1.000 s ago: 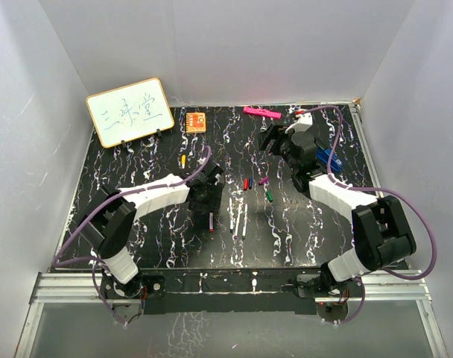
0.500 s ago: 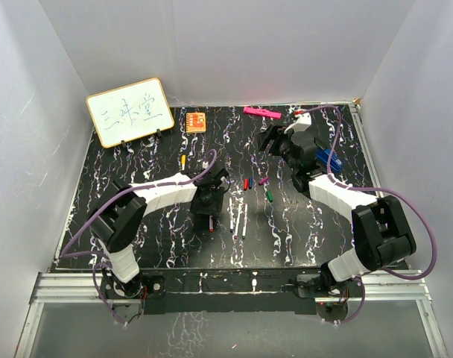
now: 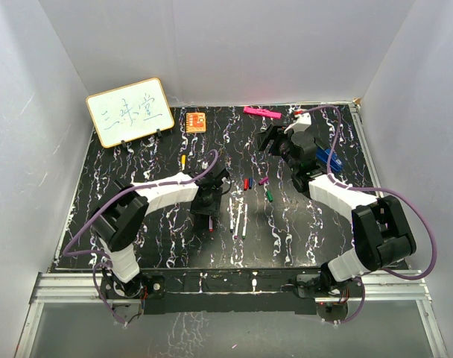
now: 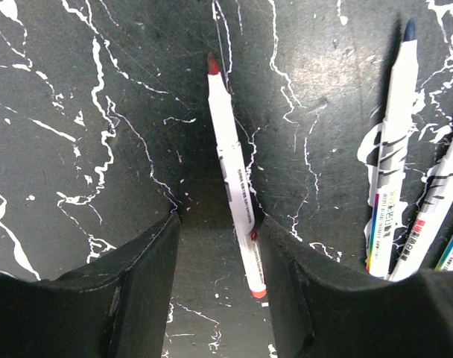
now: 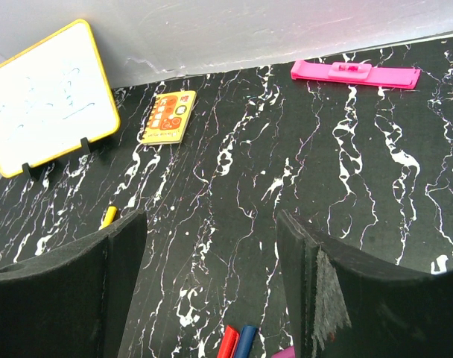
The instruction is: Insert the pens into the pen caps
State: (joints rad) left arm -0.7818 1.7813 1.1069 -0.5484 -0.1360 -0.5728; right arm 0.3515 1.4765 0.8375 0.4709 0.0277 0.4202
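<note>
My left gripper (image 3: 209, 203) (image 4: 217, 224) is open, low over the table, its jaws straddling a red-tipped white pen (image 4: 234, 179). The pen lies flat, close against the right finger (image 4: 301, 298); its end shows in the top view (image 3: 211, 224). Three more pens (image 3: 238, 218) lie just to the right, one blue-tipped (image 4: 390, 149). The red cap (image 3: 246, 183) (image 5: 229, 343), blue cap (image 3: 252, 182) (image 5: 246, 341), purple cap (image 3: 263, 180) and green cap (image 3: 269, 195) lie mid-table. The yellow cap (image 3: 182, 159) (image 5: 109, 216) lies further left. My right gripper (image 3: 275, 145) (image 5: 211, 224) is open and empty, above and behind the caps.
A small whiteboard (image 3: 130, 112) (image 5: 48, 97) stands at the back left. An orange square block (image 3: 196, 121) (image 5: 167, 117) and a flat pink bar (image 3: 261, 112) (image 5: 355, 73) lie near the back wall. White walls close in the black marbled table (image 3: 137, 239).
My left gripper has shifted slightly and settled lower around the red-tipped pen. The right arm has not moved.
</note>
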